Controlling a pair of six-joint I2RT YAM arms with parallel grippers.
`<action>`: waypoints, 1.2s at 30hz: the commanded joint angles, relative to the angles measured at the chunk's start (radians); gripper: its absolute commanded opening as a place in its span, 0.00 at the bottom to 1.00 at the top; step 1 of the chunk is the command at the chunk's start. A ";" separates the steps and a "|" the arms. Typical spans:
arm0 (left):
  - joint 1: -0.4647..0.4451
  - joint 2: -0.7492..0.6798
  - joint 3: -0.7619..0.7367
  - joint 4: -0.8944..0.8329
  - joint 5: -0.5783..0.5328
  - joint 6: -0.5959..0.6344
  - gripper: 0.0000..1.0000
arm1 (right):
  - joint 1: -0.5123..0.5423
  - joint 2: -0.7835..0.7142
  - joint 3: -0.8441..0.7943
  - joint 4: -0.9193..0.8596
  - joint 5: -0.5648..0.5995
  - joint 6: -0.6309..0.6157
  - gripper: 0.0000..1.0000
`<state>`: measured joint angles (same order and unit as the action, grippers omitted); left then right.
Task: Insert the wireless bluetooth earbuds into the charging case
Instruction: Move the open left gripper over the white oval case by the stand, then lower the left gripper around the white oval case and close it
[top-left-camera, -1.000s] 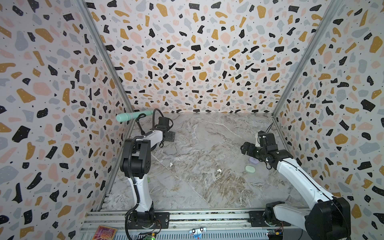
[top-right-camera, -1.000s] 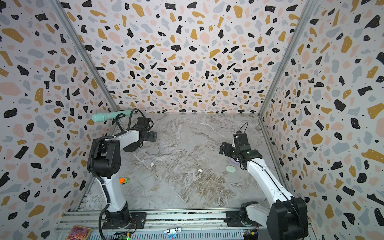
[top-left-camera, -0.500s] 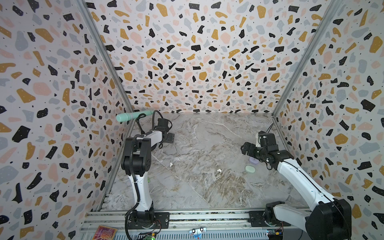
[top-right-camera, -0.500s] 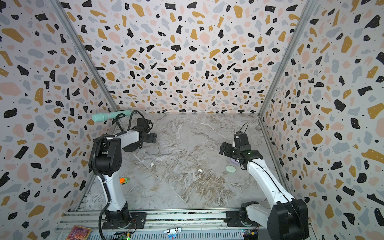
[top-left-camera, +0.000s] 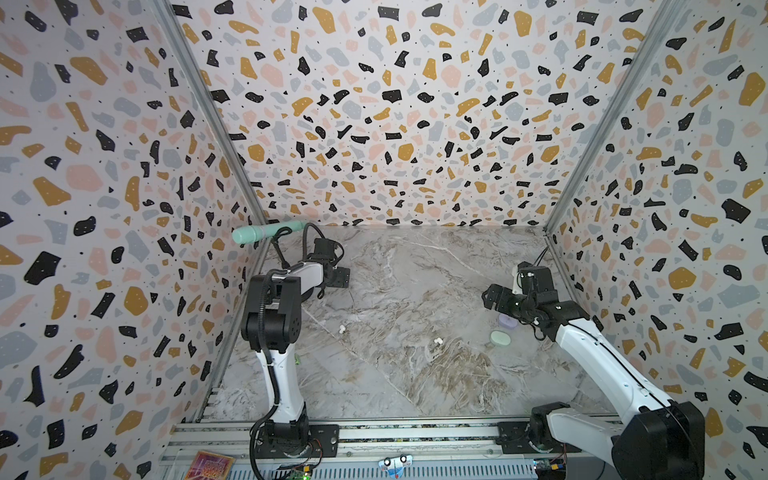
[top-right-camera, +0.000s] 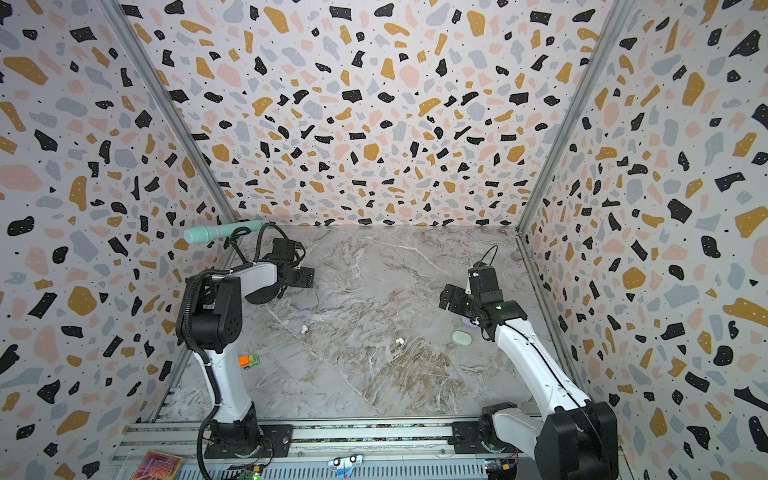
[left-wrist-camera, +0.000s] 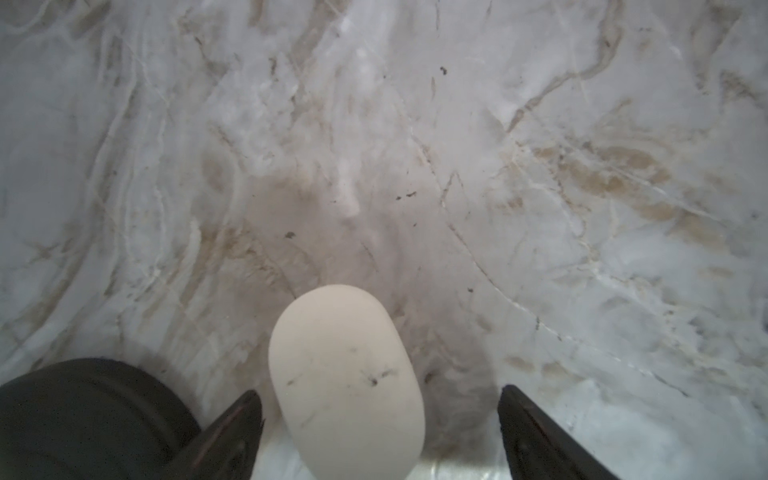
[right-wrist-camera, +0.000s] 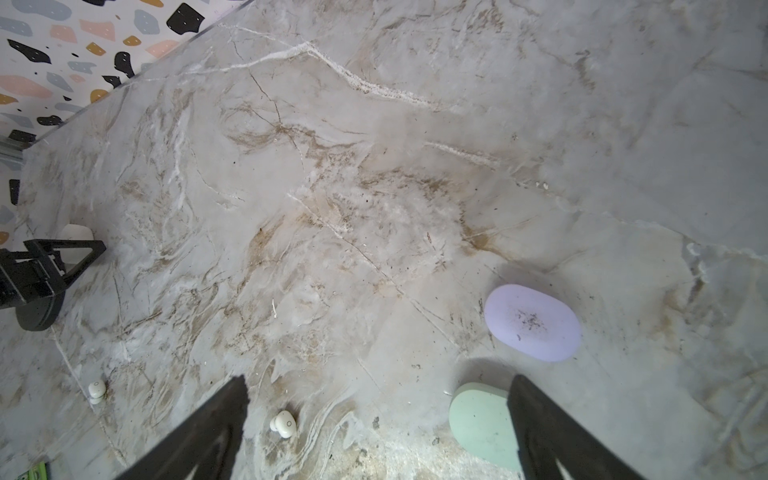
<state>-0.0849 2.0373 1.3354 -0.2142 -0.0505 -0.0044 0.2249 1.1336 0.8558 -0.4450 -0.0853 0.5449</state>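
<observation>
Two white earbuds lie apart on the marble floor (top-left-camera: 342, 328) (top-left-camera: 437, 341), in both top views and in the right wrist view (right-wrist-camera: 97, 390) (right-wrist-camera: 284, 423). A white pebble-shaped charging case (left-wrist-camera: 345, 382) lies between the fingers of my open left gripper (left-wrist-camera: 379, 390), close to one finger and well clear of the other. From above, that gripper (top-left-camera: 338, 276) hides the case. My right gripper (right-wrist-camera: 378, 380) hangs open above the floor, one earbud near one finger. A mint-green case (right-wrist-camera: 482, 424) sits partly behind the other finger, with a lavender case (right-wrist-camera: 532, 322) just beyond. Both are closed.
A teal cylinder (top-left-camera: 266, 231) sticks out at the back left corner. A small orange and green toy (top-right-camera: 248, 360) lies by the left arm's base. Terrazzo walls close in three sides, and a metal rail (top-left-camera: 374, 436) runs along the front.
The left arm has shifted very slightly over the white case. The right arm, the earbuds and the other cases have stayed where they were.
</observation>
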 joint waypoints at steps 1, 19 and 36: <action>0.004 -0.028 -0.008 0.023 0.025 -0.035 0.88 | 0.003 -0.024 0.020 -0.009 0.006 0.006 0.98; -0.003 -0.005 -0.033 0.108 -0.064 -0.256 0.73 | 0.001 -0.023 0.014 -0.005 0.004 0.006 0.98; -0.012 0.024 -0.023 0.110 -0.069 -0.280 0.62 | 0.001 -0.018 0.023 -0.001 -0.001 0.006 0.98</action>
<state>-0.0921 2.0422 1.3132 -0.1261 -0.1051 -0.2729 0.2245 1.1336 0.8558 -0.4419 -0.0860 0.5453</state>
